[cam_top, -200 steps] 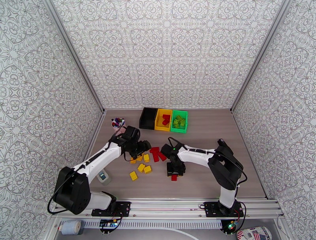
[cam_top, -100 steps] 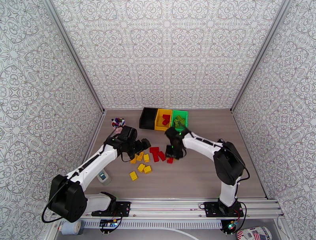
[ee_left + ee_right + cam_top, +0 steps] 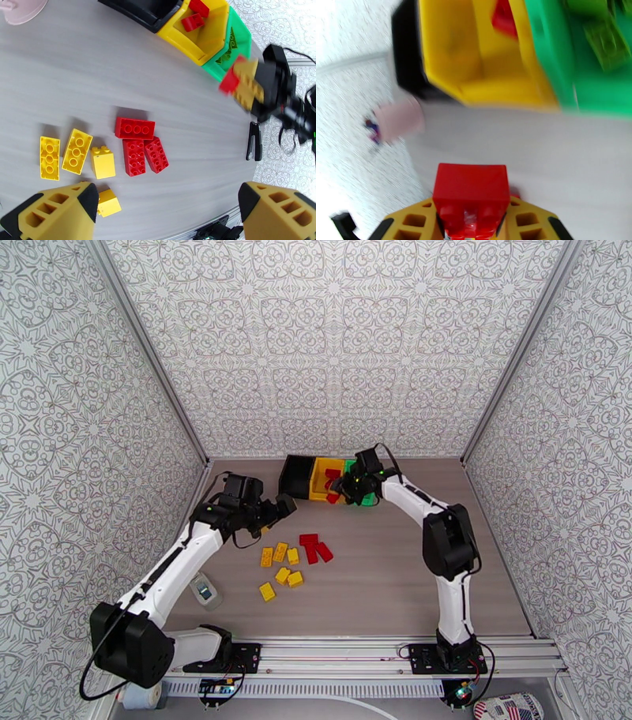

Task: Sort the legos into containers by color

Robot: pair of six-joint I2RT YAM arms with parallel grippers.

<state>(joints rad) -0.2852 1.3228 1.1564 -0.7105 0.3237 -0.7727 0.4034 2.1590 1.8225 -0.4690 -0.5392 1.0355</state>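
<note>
Right gripper [image 3: 472, 225]: jaws clamped on a red lego [image 3: 470, 193], held near the yellow bin [image 3: 317, 477] at the far edge of the table [image 3: 395, 595]. Left gripper [image 3: 166, 201]: jaws wide apart above loose red and yellow legos [image 3: 134, 128] mid-table.

Setting: a robotics lab test cell, not a lived-in room.

- Patterned panels [image 3: 340, 343] are closing in the back and both sides, and bare aluminium posts [image 3: 150, 358] are framing the corners.
- A slotted aluminium rail [image 3: 332, 658] is running along the near edge and carrying the bolted bases of two white arms, the left arm [image 3: 170, 571] and the right arm [image 3: 446, 556].
- Black cables [image 3: 84, 682] are trailing off the arms.
- A grey wood-grain table [image 3: 411, 587] is serving as the cell floor.
- Below the rail, a small wired circuit board [image 3: 219, 690] and a roll of white tape [image 3: 142, 695] are lying loose.
- Test props are sitting on the table: toy legos [image 3: 314, 548], coloured containers [image 3: 292, 477] and a pink cup of pens [image 3: 235, 486].
</note>
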